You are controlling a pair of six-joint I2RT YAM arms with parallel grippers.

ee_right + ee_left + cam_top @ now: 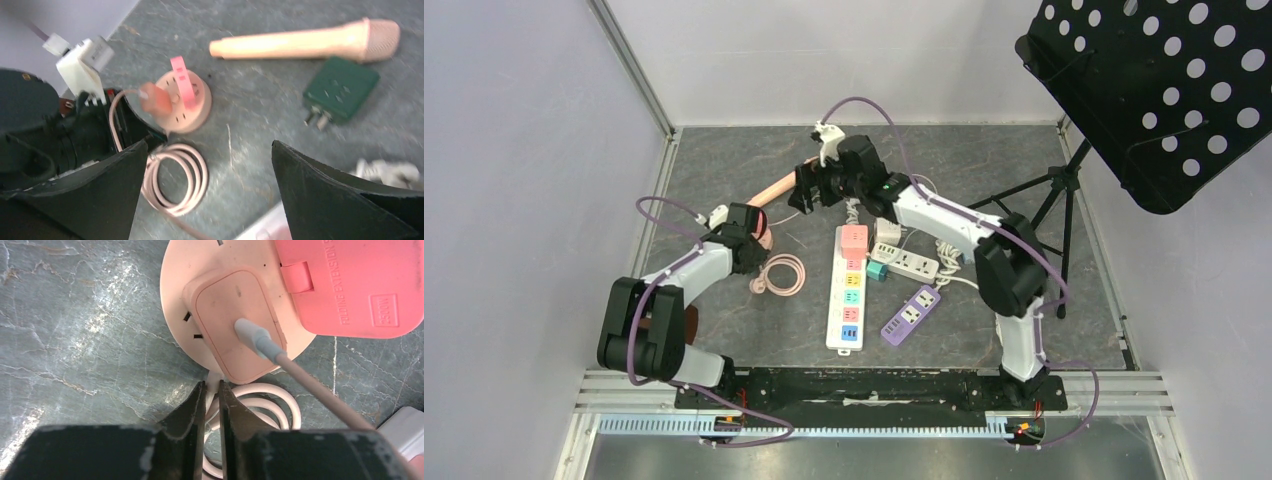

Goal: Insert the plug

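A pink plug point(239, 322) sits in the face of a round pink socket hub point(175, 285), whose hinged pink lid point(350, 285) stands open. The plug's cable point(320, 390) runs off to the lower right. My left gripper point(212, 385) is just below the hub, its jaws nearly together on the pale pink cord that leaves the hub's base and joins the coil point(280, 400). My right gripper point(210, 150) hangs open above the table with nothing between its fingers, looking down on the hub point(192, 107), the plug point(155, 100) and the coil point(177, 180). From above, the left gripper point(749, 235) and right gripper point(809, 190) are close together.
A pink microphone point(300, 42) and a green adapter point(340, 87) lie behind the hub. A long white power strip point(849, 290), a white strip point(904, 262) and a purple strip point(911, 314) lie mid-table. A black music stand point(1164, 90) rises at the right.
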